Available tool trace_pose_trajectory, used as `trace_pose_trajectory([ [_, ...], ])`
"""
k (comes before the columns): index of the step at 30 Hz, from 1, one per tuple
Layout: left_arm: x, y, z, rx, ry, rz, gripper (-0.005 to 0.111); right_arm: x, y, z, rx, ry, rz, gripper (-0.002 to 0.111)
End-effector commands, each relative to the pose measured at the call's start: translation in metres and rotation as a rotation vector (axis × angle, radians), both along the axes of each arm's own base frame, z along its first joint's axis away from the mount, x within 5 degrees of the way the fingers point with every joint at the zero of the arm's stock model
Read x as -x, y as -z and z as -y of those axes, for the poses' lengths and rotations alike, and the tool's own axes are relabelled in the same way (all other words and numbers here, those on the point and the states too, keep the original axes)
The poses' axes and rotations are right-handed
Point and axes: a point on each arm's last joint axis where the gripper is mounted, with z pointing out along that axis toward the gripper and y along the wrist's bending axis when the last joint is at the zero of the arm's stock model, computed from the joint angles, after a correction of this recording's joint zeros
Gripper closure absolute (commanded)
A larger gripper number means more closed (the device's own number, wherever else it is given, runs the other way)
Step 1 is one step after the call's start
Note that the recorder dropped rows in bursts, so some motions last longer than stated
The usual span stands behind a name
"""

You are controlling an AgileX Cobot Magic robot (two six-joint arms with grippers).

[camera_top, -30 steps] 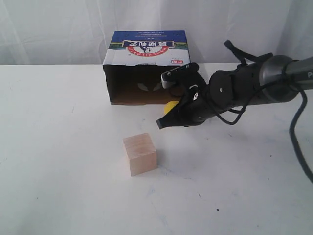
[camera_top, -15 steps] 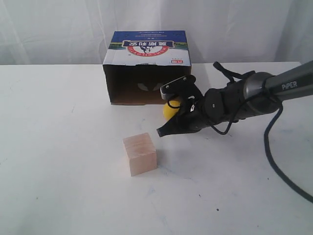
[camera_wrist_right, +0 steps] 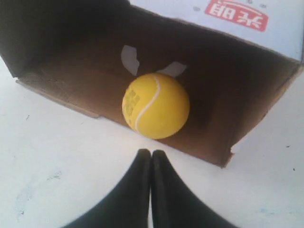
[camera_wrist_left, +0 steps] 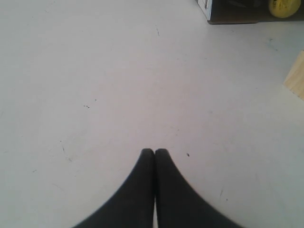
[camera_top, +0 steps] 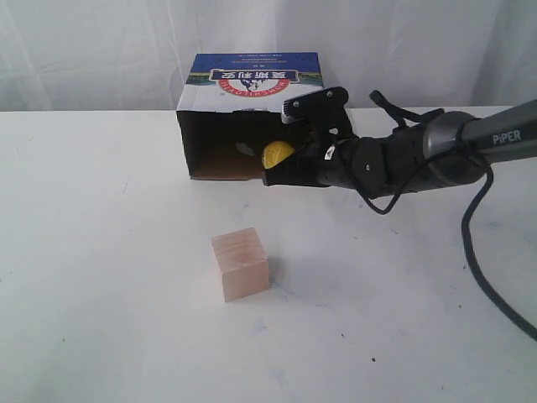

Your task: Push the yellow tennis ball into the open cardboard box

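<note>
The yellow tennis ball (camera_top: 277,154) (camera_wrist_right: 156,105) rests on the lower flap inside the mouth of the open cardboard box (camera_top: 243,84) (camera_wrist_right: 237,104), which lies on its side with its blue-and-white printed panel on top. My right gripper (camera_top: 270,177) (camera_wrist_right: 151,153) is shut and empty, its tips just in front of the ball at the box's opening. The ball (camera_wrist_left: 284,6) and a box corner (camera_wrist_left: 223,12) show far off in the left wrist view. My left gripper (camera_wrist_left: 154,152) is shut over bare table, outside the exterior view.
A pale wooden cube (camera_top: 241,264) (camera_wrist_left: 297,80) stands on the white table (camera_top: 101,252) in front of the box, left of my right arm. A white curtain hangs behind the table.
My right gripper swung from in front of the box toward its opening, and the ball rolled left from the box's right front corner into the mouth.
</note>
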Motion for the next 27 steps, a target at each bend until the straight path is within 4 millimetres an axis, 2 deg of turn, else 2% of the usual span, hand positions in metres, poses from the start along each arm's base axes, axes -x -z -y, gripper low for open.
trace_pose_trajectory([
  [1, 0.0, 0.001, 0.0, 0.015, -0.004, 0.0, 0.107, 0.002, 0.0, 0.003, -0.002, 0.009, -0.018, 0.108],
  [16, 0.0, 0.001, 0.0, 0.015, -0.004, 0.0, 0.107, 0.002, 0.0, 0.003, 0.0, 0.008, -0.024, 0.108],
  [22, 0.0, 0.001, 0.0, 0.015, -0.004, 0.0, 0.107, 0.011, 0.001, 0.005, 0.04, -0.012, -0.148, 0.108],
  [27, 0.0, 0.001, 0.0, 0.015, -0.004, 0.0, 0.107, 0.021, -0.007, 0.007, 0.068, -0.033, -0.231, 0.108],
])
